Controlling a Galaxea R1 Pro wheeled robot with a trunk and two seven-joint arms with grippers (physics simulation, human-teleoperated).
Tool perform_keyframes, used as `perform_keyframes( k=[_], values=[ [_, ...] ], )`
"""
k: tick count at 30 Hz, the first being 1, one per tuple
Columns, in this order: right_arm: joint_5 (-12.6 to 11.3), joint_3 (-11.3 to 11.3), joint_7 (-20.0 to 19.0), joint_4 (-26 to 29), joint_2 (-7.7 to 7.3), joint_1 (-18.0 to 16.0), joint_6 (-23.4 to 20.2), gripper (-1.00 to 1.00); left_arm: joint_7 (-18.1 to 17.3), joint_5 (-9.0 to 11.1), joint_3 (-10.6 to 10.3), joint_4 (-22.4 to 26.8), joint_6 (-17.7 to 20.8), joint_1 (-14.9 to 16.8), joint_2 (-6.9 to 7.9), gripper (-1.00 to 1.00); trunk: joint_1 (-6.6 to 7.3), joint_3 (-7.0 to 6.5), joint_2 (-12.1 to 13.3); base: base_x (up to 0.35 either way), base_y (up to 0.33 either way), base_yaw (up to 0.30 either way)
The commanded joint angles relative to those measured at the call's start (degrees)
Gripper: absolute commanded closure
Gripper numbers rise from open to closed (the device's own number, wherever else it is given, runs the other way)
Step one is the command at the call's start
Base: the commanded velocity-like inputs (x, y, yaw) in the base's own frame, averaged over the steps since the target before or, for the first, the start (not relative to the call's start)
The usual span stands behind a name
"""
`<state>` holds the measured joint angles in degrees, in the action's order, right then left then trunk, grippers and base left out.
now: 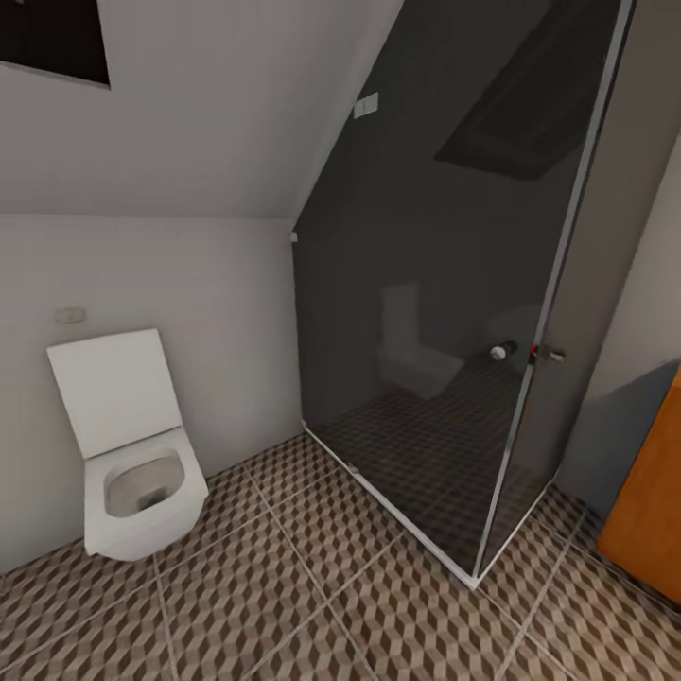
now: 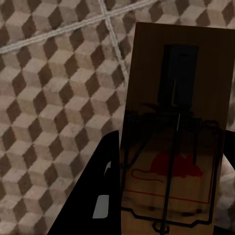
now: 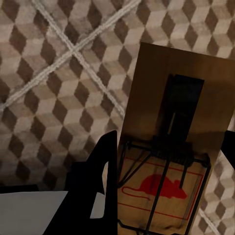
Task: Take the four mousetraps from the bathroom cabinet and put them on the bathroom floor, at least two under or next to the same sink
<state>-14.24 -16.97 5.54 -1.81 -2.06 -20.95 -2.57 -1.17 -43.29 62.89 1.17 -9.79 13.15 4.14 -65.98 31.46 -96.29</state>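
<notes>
L wrist view: the black left gripper [image 2: 169,196] is clamped on a flat tan rectangular wooden mousetrap [image 2: 176,98] w/ dark wire frame and a red mouse print. One black finger [image 2: 100,196] presses its long edge; the opposite finger barely shows at the frame edge. The board's long axis runs along the fingers, straight out from the gripper; the red-print end sits between the fingers, the dark plate end points away. It hangs above the tiled floor [image 2: 54,98] of brown, beige and cream cube pattern w/ pale grout.

R wrist view: the black right gripper [image 3: 166,196] likewise grips a second tan wire-and-red-print mousetrap [image 3: 181,98], a finger [image 3: 100,181] against its long side. Same orientation: long axis in line w/ the fingers, red mouse nearest the gripper. Cube tiles [image 3: 49,73] below; a pale grey surface fills one corner.

Head view, near to far: cube-tile floor [image 1: 312,605]; white square toilet [image 1: 132,463], lid up, at left; orange-brown wooden cabinet [image 1: 653,501] edge at right; dark glass shower enclosure [image 1: 445,312] behind; white walls.
</notes>
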Motion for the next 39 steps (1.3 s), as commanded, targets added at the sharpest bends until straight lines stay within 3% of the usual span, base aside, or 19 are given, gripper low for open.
perform_keyframes(
  k=[1, 15, 33, 39],
  values=[
    [-0.6, -0.5, -0.2, 0.0, -0.02, 0.0, -0.1, 1.00, 0.1, -0.6, 0.5, 0.0, -0.1, 0.0, 0.00, 1.00, 0.01, 0.06, 0.0, 0.000, 0.000, 0.276],
    [-0.6, -0.5, -0.6, 0.0, -0.15, 0.0, -0.9, 1.00, 0.1, -0.6, 0.5, 0.0, -0.1, 0.0, 0.01, 1.00, 0.01, 0.06, 0.0, 0.000, 0.000, 0.097],
    [-0.4, -0.6, -0.1, 0.0, -0.45, -0.1, -0.5, 1.00, 0.1, -0.5, 0.5, -0.1, -0.1, 0.0, -0.03, 1.00, 0.01, 0.06, 0.0, 0.000, 0.000, 0.286],
    [-0.4, -0.6, -0.2, 0.0, -0.18, 0.0, -0.6, 1.00, -0.3, -0.7, 0.6, -0.4, 0.1, 0.0, -0.69, 1.00, 0.01, 0.06, 0.0, 0.000, 0.000, 0.300]
  ],
)
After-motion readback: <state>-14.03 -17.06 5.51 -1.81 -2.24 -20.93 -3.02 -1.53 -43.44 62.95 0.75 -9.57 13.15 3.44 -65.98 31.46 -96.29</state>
